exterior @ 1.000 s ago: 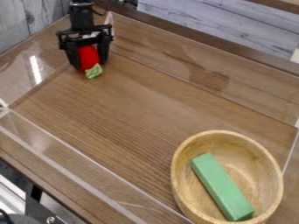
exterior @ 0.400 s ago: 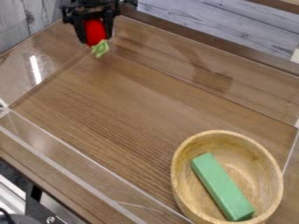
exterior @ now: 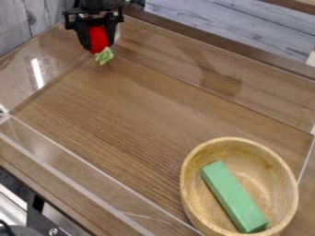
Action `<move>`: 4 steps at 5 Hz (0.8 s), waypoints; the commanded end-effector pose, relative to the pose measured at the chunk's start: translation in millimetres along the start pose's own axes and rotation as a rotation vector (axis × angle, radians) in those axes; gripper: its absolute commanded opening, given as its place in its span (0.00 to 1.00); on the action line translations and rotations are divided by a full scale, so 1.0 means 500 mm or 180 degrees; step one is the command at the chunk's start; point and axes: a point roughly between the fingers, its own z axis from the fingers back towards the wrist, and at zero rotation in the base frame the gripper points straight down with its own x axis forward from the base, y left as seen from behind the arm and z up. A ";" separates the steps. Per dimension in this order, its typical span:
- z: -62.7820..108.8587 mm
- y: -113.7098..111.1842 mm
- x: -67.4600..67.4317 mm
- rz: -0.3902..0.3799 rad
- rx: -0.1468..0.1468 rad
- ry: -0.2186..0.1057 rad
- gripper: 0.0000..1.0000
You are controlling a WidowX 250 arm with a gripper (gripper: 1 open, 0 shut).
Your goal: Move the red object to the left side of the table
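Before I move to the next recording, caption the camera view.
Gripper around the red toy fruit at the table's far left; green block in a wooden bowl, near right.

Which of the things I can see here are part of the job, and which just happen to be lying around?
Part of the job:
- red toy fruit, at the pincer
- table, where it is to be moved to the left side

Just lying about:
- wooden bowl
- green block, in the bowl
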 end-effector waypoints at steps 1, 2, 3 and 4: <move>0.067 0.007 -0.005 0.0242 -0.0076 -0.0228 1.00; 0.077 -0.003 -0.017 0.0296 -0.0056 -0.0235 1.00; 0.088 -0.013 -0.029 0.0349 -0.0038 -0.0239 1.00; 0.110 -0.009 -0.037 0.0370 -0.0021 -0.0244 1.00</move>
